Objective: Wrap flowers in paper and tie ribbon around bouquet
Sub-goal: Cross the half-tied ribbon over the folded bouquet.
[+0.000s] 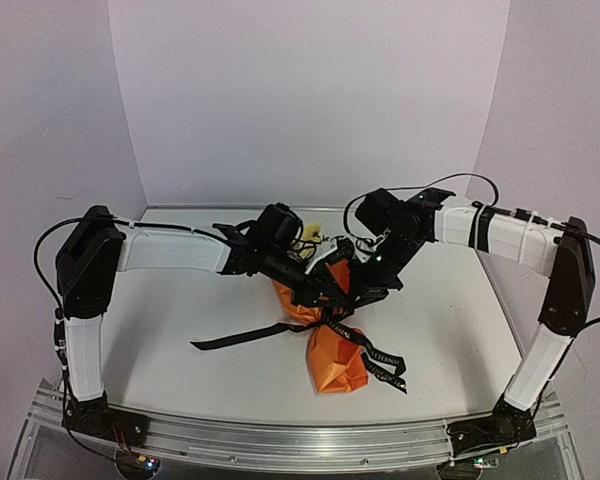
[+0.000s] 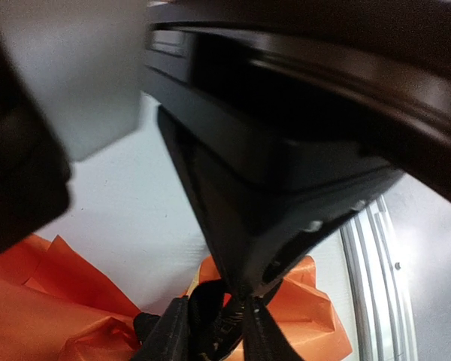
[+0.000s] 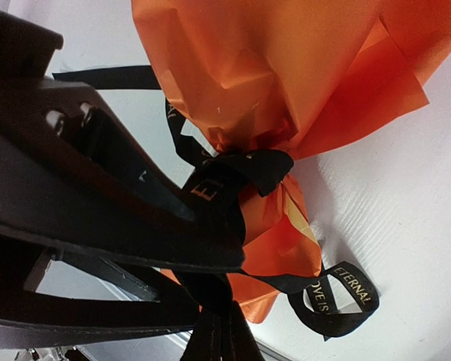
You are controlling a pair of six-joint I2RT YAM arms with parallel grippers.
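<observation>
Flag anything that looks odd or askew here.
The bouquet lies on its side, crumpled and pinched mid-length by the ribbon, whose loose tails sprawl unevenly: one long to the left, one curled by the near end.

Soft, even light; the white table and walls take a faint lilac cast, and shadows barely show. The top view is sharp but grainy. From the left wrist, a black housing at two o'clock smears, and the orange paper at eight o'clock is sharp. From the right wrist, ribbon lettering at five o'clock reads crisp.
</observation>
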